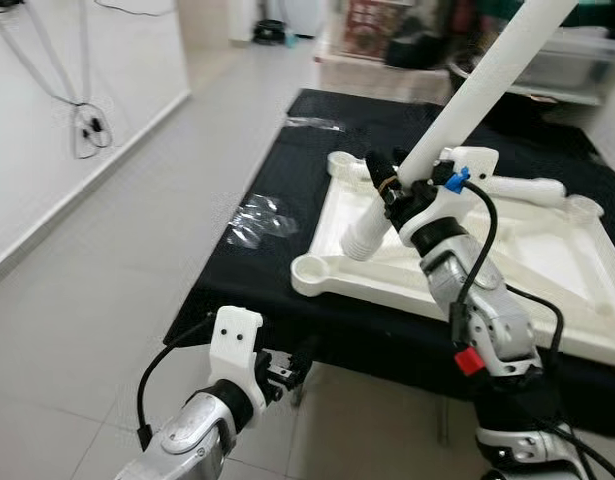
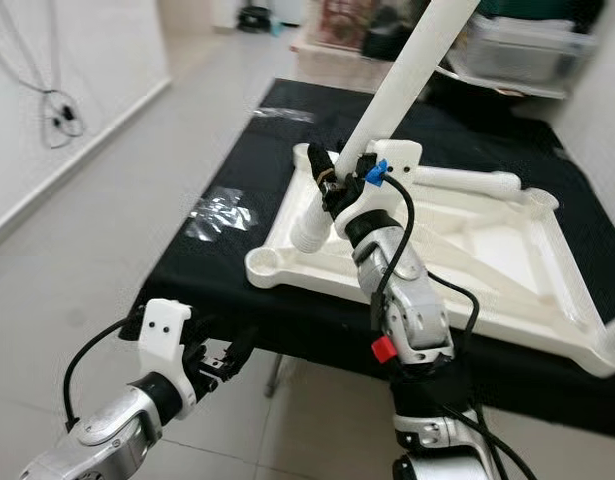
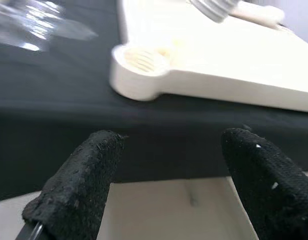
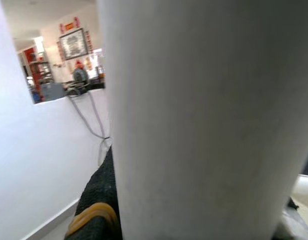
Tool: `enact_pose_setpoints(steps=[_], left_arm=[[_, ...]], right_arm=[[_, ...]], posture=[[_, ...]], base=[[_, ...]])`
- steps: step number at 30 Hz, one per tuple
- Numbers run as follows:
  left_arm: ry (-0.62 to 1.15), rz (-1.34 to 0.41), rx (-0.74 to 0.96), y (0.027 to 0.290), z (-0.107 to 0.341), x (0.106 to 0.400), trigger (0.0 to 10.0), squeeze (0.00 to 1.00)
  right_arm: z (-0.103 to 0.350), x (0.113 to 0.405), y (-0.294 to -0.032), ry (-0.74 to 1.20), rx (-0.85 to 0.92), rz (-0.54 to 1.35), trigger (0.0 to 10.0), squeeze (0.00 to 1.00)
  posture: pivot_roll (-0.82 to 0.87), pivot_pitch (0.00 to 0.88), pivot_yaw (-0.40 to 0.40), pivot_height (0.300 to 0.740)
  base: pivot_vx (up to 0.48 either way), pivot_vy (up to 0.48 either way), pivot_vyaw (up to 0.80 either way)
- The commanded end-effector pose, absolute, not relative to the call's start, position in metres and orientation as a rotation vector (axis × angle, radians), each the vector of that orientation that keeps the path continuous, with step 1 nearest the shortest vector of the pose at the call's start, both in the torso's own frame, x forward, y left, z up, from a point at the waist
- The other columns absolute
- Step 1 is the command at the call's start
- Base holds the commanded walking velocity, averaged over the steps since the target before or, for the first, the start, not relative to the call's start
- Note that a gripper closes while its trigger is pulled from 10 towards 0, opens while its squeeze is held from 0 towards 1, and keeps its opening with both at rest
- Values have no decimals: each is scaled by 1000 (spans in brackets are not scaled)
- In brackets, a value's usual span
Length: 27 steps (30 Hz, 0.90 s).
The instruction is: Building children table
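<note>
So the right gripper (image 1: pixel 385 178) is clamped around a long white table leg (image 1: pixel 467 100), held tilted with its threaded end over the upside-down white tabletop (image 1: pixel 547 250) on the black bench (image 1: pixel 247 270). Left gripper (image 3: pixel 169 175) hangs wide open and empty, just below the bench edge near the tabletop's corner socket (image 1: pixel 312 268).

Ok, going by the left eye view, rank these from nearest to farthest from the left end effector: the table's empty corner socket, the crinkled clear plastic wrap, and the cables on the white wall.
From the left end effector, low at the black cloth's front edge:
1. Corner socket, just above it on the white tabletop.
2. Plastic wrap, farther back on the cloth's left side.
3. Wall cables, far left across the floor.
</note>
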<state>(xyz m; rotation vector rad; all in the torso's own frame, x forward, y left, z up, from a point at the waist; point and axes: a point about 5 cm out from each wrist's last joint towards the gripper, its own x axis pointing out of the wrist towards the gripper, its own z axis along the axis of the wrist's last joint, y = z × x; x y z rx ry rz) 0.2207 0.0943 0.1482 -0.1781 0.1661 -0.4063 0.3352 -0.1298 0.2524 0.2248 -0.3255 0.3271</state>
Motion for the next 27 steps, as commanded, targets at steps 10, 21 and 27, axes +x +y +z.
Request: enact_pose_setpoints(steps=[10, 21, 27], left_arm=[[57, -338, -158, 98, 163, 235, 10000, 0], [71, -309, -154, 100, 161, 238, 10000, 0], [70, -291, -131, 102, 160, 239, 10000, 0]], right_arm=[[251, 334, -128, -333, 224, 348, 10000, 0], [249, 335, -131, -339, 217, 336, 10000, 0], [250, 335, -132, -342, 212, 328, 10000, 0]], posture=[[80, 79, -95, 740], [81, 85, -92, 740], [83, 88, -88, 740]], base=[[0, 0, 0], [0, 130, 0], [0, 400, 0]])
